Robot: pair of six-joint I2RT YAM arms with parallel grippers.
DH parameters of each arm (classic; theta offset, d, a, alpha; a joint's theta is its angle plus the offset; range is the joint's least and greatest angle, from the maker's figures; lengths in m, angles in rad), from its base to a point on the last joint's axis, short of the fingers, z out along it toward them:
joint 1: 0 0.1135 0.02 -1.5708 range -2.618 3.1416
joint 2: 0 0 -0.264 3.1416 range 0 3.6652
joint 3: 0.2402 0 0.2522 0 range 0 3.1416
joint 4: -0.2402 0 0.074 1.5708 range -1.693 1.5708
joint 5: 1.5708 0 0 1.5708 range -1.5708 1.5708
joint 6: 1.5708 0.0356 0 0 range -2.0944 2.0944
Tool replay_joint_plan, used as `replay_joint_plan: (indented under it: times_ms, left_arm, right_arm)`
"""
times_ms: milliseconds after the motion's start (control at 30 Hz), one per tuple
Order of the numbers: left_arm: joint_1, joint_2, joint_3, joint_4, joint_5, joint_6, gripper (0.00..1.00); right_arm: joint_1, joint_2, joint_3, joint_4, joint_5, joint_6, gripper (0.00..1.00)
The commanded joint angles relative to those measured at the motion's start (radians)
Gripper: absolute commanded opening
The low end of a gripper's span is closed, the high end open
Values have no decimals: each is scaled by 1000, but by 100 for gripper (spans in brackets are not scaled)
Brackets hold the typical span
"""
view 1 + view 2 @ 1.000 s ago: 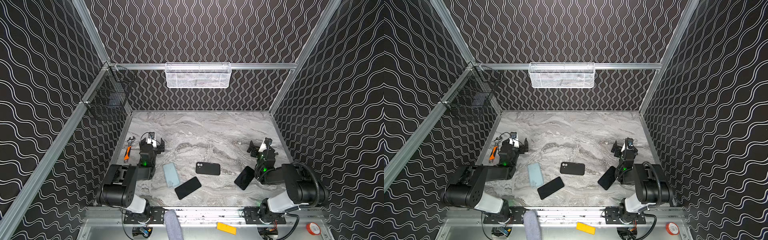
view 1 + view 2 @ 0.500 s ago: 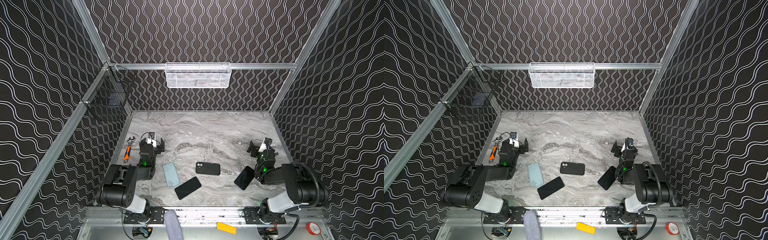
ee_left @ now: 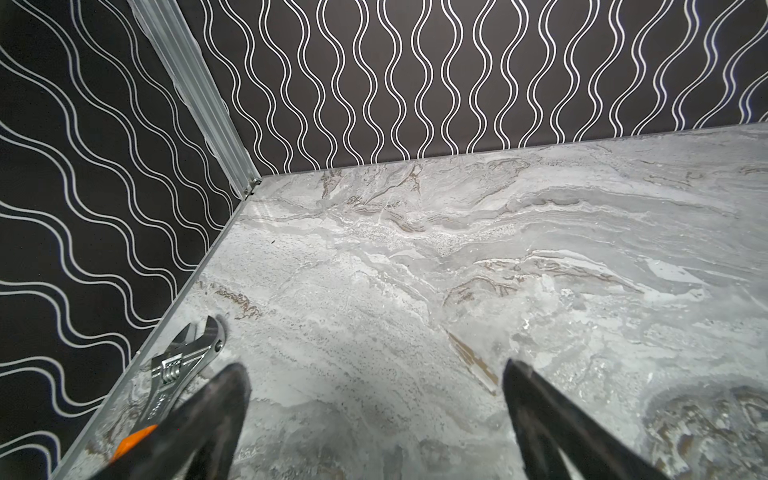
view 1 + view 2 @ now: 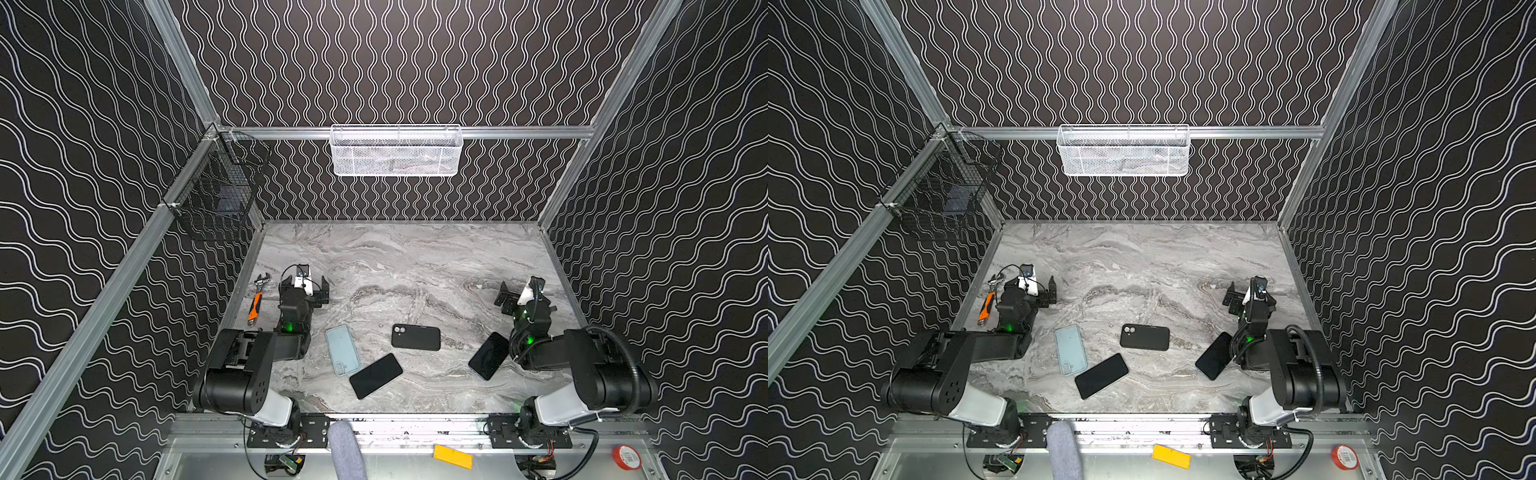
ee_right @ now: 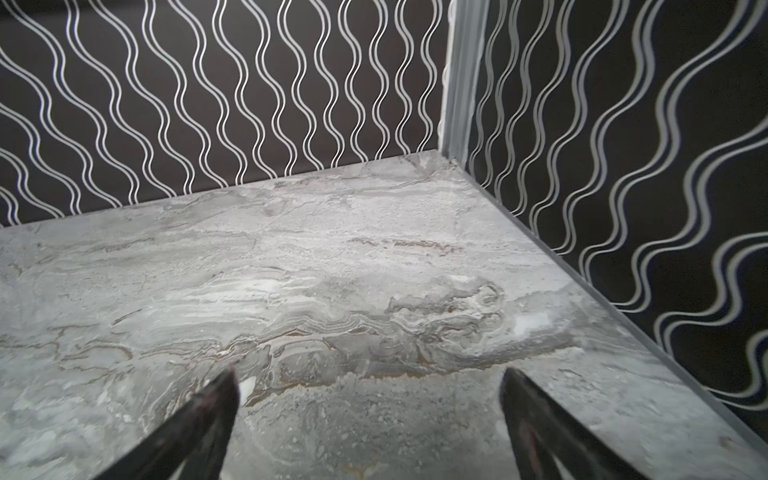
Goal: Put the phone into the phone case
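Grippers: left gripper (image 4: 306, 289) & right gripper (image 4: 519, 296) both have jaws spread wide, nothing held, low over marble table (image 4: 395, 266), one near each side wall. Between them, toward front edge: light-blue phone case (image 4: 342, 350) lying flat. Black phone (image 4: 376, 375) lies screen up, at an angle, w/ a corner at the case's near end; can't tell if touching. Black lens-marked item (image 4: 415, 336), phone or case, lies apart. 2nd dark phone (image 4: 489, 355) just beside right arm. Orange-handled wrench (image 4: 257, 297) by left wall.
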Motion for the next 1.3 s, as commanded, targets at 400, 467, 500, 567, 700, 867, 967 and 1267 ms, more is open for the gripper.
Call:
replay_joint_plan:
  times_ms: [400, 467, 500, 567, 700, 867, 967, 1267]
  left_arm:
    - [4, -528, 267, -592, -46, -149, 99]
    - [4, -593, 343, -702, -91, -293, 98]
    - [4, -620, 395, -798, -112, -396, 99]
    - [15, -655, 479, -848, 41, -413, 99]
    - [18, -690, 582, -911, 247, -488, 99]
    - [18, -705, 603, -884, 523, -601, 99]
    - [5, -705, 587, -828, 642, -576, 99]
    - [-227, -627, 585, -1020, 573, -286, 99]
  right_arm:
    - [4, -503, 231, -611, 107, 210, 100]
    - [-1, -542, 315, -805, 182, 463, 99]
    - [-9, -560, 352, -855, 133, 519, 100]
    - [-17, -592, 403, -880, -23, 528, 100]
    - [-19, -622, 542, -965, -286, 516, 100]
    - [-20, -620, 652, -1091, -432, 479, 100]
    - [-19, -623, 646, -1117, -500, 459, 100]
    - [-1, -483, 751, -1311, -633, 415, 100]
